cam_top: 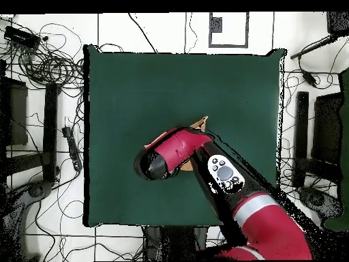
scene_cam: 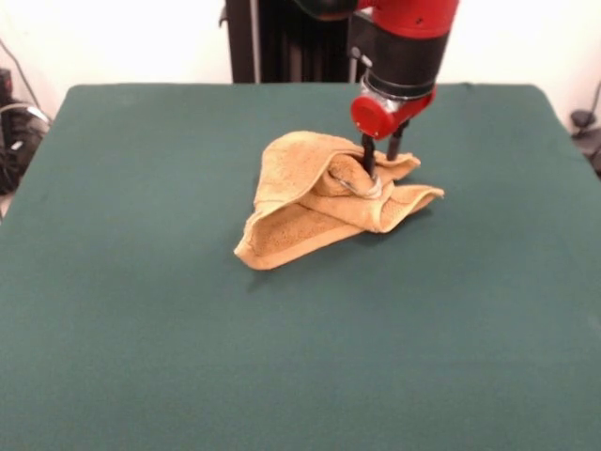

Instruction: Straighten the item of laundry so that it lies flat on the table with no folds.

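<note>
One towel [scene_cam: 324,202], golden-orange terry, lies crumpled on the green bench [scene_cam: 141,310], directly under and around the claw [scene_cam: 380,160]. The claw descends from a red and black arm [scene_cam: 404,47], and its two dark fingers [scene_cam: 368,155] point straight down into the upper folds of the cloth. One finger enters a pocket of fabric near the heap's top; the other stands just behind it at the towel's rear edge, so a fold of towel sits between them. The fingers stand well apart, wide rather than narrow.

Below the claw the cloth is bunched into a rounded hump, rolled over on itself. From that hump one layer fans out forward and to the side of the claw into a flat wedge resting on the bench, its looped underside showing. Another corner juts out level on the opposite side, slightly raised off the surface.

In the overhead view the arm [cam_top: 225,177] covers nearly all of the towel [cam_top: 199,123]; only a few small orange bits show around the wrist. Green bench [cam_top: 136,82] surrounds the heap on every side, and the towel sits well apart from all bench edges.
</note>
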Available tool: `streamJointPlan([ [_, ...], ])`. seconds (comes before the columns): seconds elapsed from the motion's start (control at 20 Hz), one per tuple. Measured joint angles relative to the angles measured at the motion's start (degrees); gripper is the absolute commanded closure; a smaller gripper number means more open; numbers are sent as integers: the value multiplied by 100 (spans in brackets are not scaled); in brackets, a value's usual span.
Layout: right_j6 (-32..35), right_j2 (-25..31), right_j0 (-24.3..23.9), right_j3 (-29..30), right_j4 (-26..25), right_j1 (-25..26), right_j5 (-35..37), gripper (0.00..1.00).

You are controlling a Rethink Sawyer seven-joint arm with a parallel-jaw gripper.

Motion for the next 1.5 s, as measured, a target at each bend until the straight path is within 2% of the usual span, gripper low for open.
streamJointPlan([
  [0.35,0,0,32,-4,-130,74,0,0],
  [0.4,0,0,32,-5,-136,74,0,100],
  [1.2,0,7,-27,-6,-134,82,0,100],
  [1.5,-51,139,-303,-2,-130,81,-1,100],
])
